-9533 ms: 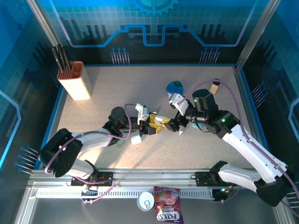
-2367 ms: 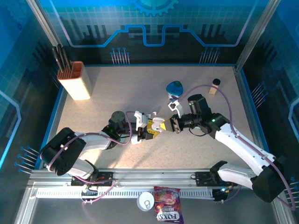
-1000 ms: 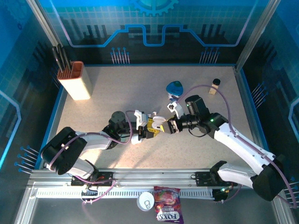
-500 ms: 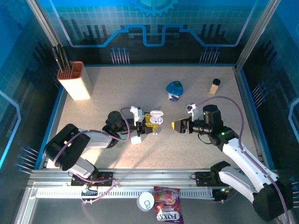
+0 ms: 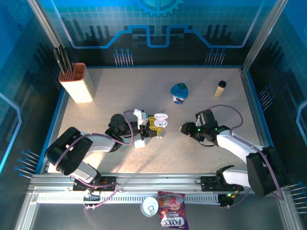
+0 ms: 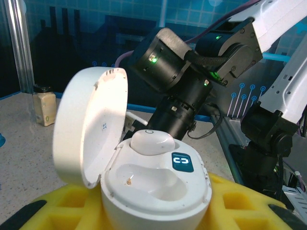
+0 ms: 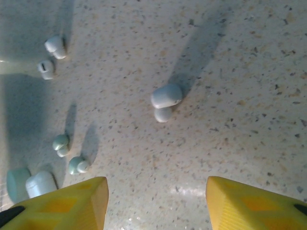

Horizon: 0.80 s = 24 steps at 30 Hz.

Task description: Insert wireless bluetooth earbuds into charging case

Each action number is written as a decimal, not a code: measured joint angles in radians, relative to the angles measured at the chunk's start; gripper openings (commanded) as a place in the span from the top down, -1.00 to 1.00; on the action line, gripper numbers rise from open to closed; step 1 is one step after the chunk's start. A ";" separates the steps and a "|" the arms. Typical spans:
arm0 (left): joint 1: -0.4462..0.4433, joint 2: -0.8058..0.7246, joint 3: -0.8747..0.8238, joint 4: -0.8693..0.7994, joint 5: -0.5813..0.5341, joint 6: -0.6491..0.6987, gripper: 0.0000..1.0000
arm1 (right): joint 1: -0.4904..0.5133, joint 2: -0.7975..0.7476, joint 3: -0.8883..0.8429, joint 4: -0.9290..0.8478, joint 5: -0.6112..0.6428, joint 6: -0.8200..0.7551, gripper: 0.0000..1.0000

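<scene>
My left gripper [image 5: 152, 126] is shut on the white charging case [image 5: 160, 120], whose lid [image 6: 91, 124] stands open. In the left wrist view the case [image 6: 158, 191] sits between the yellow pads of the left gripper [image 6: 153, 213]. One white earbud [image 6: 152, 142] lies in the far slot, and the near slot [image 6: 144, 178] is bare. My right gripper [image 5: 185, 128] points down at the table, right of the case. In its wrist view the right gripper [image 7: 156, 203] is open over bare table. A white earbud [image 7: 166, 98] lies just beyond the yellow fingertips [image 7: 67, 201].
More loose earbuds lie left of the right gripper: two white [image 7: 56, 47] and two pale teal [image 7: 61, 143]. A knife block [image 5: 79, 82] stands back left, with a teal pebble case [image 5: 180, 91] and a small bottle [image 5: 220, 88] at the back right.
My right gripper drew back to the right, away from the case, and turned down toward the table. The left gripper kept hold of the open case.
</scene>
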 measured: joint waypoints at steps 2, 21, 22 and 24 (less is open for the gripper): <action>0.000 0.000 0.000 -0.001 0.000 0.000 0.24 | 0.005 0.040 0.010 0.010 0.016 0.004 -0.13; -0.001 -0.026 -0.008 -0.032 -0.007 0.011 0.23 | 0.026 0.290 0.150 0.128 0.040 -0.010 -0.10; -0.001 -0.026 -0.009 -0.033 -0.008 0.011 0.23 | 0.026 0.293 0.155 0.129 0.040 -0.012 -0.10; -0.001 -0.026 -0.011 -0.034 -0.008 0.011 0.23 | 0.026 0.298 0.165 0.130 0.040 -0.018 -0.09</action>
